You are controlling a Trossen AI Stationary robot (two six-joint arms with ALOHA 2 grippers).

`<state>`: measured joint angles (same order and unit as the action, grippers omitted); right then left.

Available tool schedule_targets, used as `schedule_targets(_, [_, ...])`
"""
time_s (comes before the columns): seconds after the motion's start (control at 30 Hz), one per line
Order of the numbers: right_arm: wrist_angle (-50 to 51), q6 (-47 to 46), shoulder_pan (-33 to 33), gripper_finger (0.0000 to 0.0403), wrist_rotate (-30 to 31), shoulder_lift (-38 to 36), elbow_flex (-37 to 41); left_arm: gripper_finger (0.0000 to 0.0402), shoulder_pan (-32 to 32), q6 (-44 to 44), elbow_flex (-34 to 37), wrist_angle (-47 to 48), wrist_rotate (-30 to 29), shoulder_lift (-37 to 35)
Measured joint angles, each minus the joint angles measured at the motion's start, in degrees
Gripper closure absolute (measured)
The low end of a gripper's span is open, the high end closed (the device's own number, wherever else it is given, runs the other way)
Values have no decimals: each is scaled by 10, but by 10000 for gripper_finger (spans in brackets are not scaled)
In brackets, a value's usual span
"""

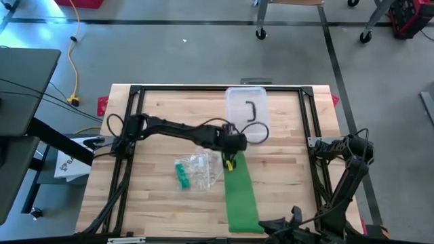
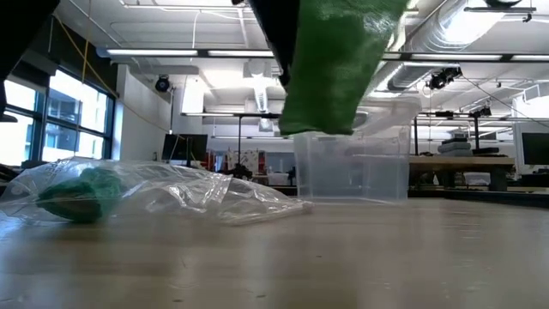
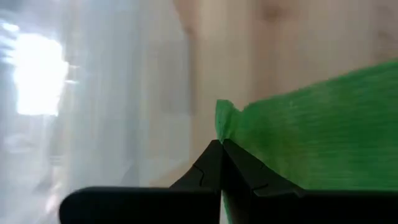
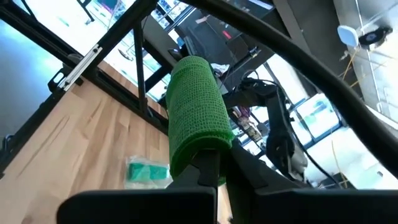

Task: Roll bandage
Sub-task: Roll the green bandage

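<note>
Green bandage [image 1: 241, 196] stretches as one long flat strip from the near edge of the table [image 1: 291, 169] up toward its middle, slightly right of centre. Both grippers hold an end. At the near edge, the right gripper [image 1: 279, 225] is clenched on the strip's near end, and in its wrist view the green weave [image 4: 196, 118] curls up and over the closed fingers [image 4: 208, 171]. At the far end, the left gripper [image 1: 229, 161] is clamped on the strip's corner, its two dark fingertips [image 3: 221, 165] pressed together on the green edge [image 3: 298, 143]; the low view shows that end [image 2: 339, 64] raised above the wood.

One clear plastic bag [image 1: 196, 169] lies just left of the strip, near the table's middle, with one green roll [image 1: 182, 175] inside it; the low view shows the bag [image 2: 163, 193] crumpled flat around the roll [image 2: 81, 193]. One clear plastic bin [image 1: 247, 112] stands at the far edge, right of centre, with a dark hook-shaped piece [image 1: 251, 110] showing within its outline; what it is cannot be told.

From the left edge, the left arm [image 1: 169, 129] reaches long and nearly straight across to the centre. At the near right corner, the right arm [image 1: 346, 169] is folded, its wrist turned in along the near edge.
</note>
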<state>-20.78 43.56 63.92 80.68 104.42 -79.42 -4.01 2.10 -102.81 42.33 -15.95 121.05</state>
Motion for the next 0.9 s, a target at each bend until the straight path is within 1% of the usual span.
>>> schedule_targets(0.07, [8, -14, 0, 403, 1, 0, 0, 401, 14, 17, -1, -8, -29, 1])
schedule_targets(0.13, [19, -28, 0, 403, 1, 0, 0, 401, 26, 33, -1, -19, -42, 1])
schedule_targets(0.27, [43, -62, -2, 403, 1, 0, 0, 401, 40, 51, -1, -37, -30, -20])
schedule_targets(0.43, [40, -66, -5, 403, -1, 0, 0, 401, 38, 23, -2, -33, 34, -33])
schedule_targets(0.63, [30, -43, -9, 403, -1, 0, 0, 401, 1, -22, -2, -26, 183, -18])
schedule_targets(0.7, [16, -23, -10, 403, -1, 0, 0, 401, -19, -29, -1, -20, 200, -3])
schedule_targets(0.8, [3, -12, -10, 403, -1, 0, 0, 399, -50, -37, -1, -32, 200, 20])
schedule_targets(0.9, [3, -13, -10, 403, -1, 0, 0, 379, -72, -39, -1, -55, 205, 41])
